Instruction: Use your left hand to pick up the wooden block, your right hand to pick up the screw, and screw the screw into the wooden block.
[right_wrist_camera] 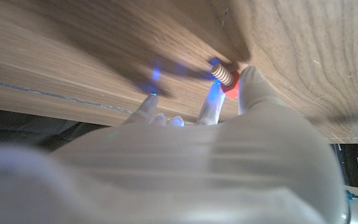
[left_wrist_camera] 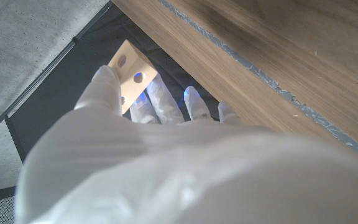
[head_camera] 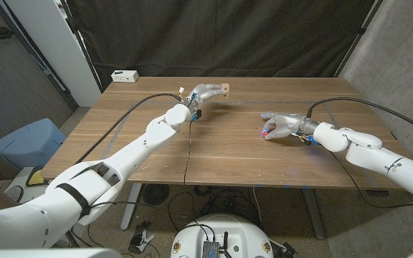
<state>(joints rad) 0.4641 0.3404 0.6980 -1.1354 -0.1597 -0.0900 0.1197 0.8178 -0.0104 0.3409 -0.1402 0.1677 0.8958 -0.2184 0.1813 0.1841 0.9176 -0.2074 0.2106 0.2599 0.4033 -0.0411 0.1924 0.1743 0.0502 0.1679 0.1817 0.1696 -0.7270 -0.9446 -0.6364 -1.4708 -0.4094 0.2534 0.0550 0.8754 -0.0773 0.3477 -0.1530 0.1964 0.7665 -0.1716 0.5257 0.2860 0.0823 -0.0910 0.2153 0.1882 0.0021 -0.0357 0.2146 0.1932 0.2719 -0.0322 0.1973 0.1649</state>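
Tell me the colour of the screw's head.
Red, on the screw pinched by the right hand; clearest in the right wrist view.

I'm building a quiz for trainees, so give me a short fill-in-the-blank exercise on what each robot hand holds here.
1. The left robot hand holds the wooden ____.
2. The right robot hand pinches a screw with a ____ head.
3. The wooden block has round ____ in its face.
4. The white box sits at the table's far ____ corner.

Missing words: block; red; holes; left
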